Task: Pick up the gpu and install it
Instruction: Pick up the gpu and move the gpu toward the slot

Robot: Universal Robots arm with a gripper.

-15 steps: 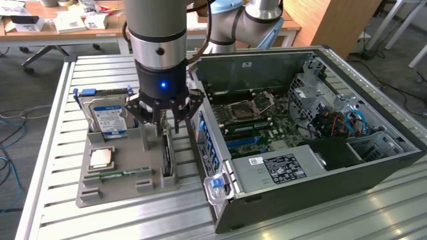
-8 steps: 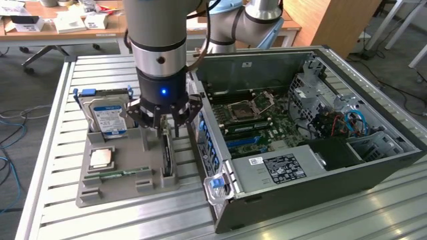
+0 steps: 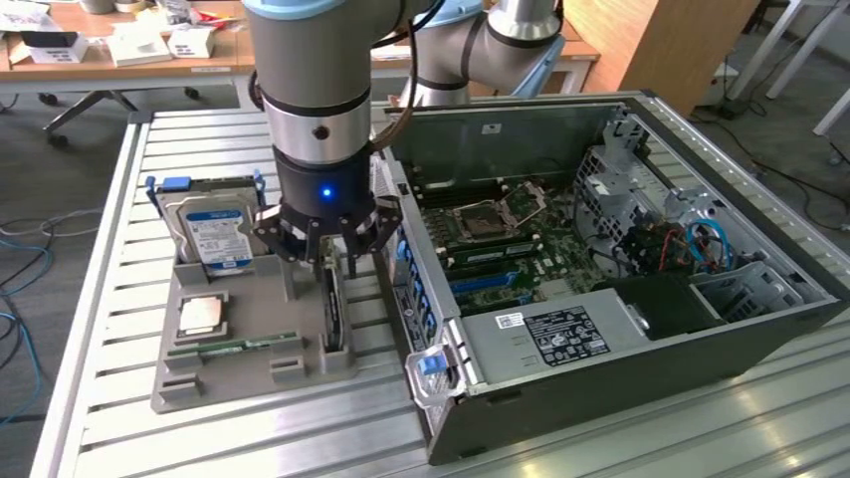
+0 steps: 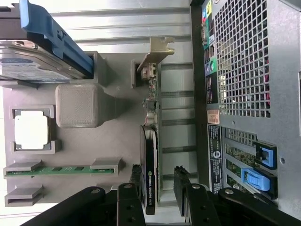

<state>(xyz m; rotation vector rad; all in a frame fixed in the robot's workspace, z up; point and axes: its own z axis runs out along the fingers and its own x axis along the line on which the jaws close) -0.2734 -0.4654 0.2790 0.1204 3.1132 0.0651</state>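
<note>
The gpu (image 3: 333, 317) is a thin black card standing on edge in a slot of the grey holder tray (image 3: 226, 383). In the wrist view the gpu (image 4: 151, 136) shows its silver bracket at the far end. My gripper (image 3: 328, 251) hangs directly above the card's middle. Seen from the wrist, the gripper (image 4: 158, 181) is open with one finger on each side of the card. One black fingertip (image 4: 136, 175) is close to the card's black side, and the other stands apart from it.
The open computer case (image 3: 598, 259) lies at the exterior view's right, its motherboard exposed. The tray also holds a silver hard drive (image 3: 219, 234) with a blue label, a processor chip (image 3: 202, 314) and a green memory stick (image 3: 247, 345). Slatted metal table underneath.
</note>
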